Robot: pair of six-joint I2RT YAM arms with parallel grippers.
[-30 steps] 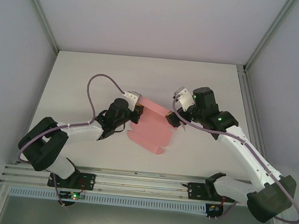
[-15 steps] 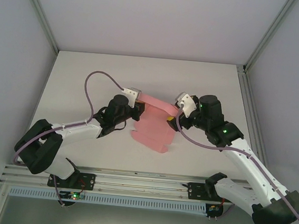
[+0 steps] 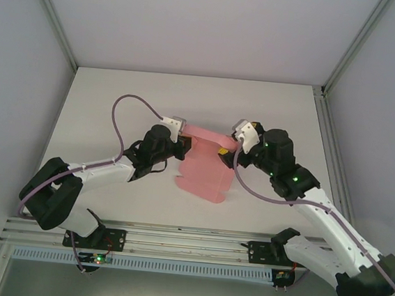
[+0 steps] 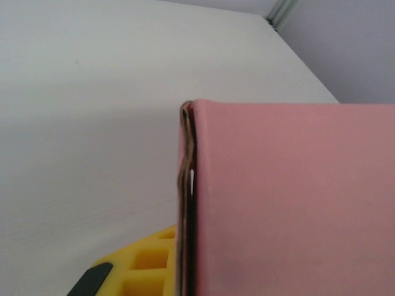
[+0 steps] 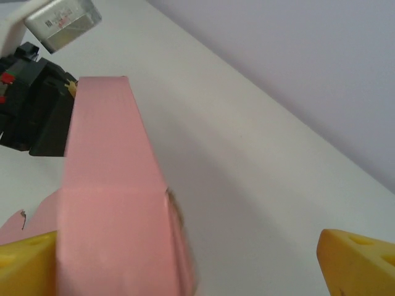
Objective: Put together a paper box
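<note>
The pink paper box (image 3: 206, 168) lies partly folded in the middle of the table, with one long wall raised along its far edge. My left gripper (image 3: 184, 147) is shut on the left end of that wall; in the left wrist view the card's edge (image 4: 187, 185) runs up from beside a yellow finger (image 4: 145, 262). My right gripper (image 3: 225, 151) stands open at the wall's right end. In the right wrist view the card (image 5: 105, 185) sits against the left yellow finger (image 5: 24, 262), while the other finger (image 5: 358, 259) is far off to the right.
The white table (image 3: 118, 98) is bounded by metal frame posts (image 3: 53, 15) and grey side walls. The left arm's black wrist and white camera housing (image 5: 43, 92) show at the far end of the card in the right wrist view.
The right gripper rose a little at the right end of the raised wall. The pink card turned from slanted to squarer on the table, and the left gripper kept its hold.
</note>
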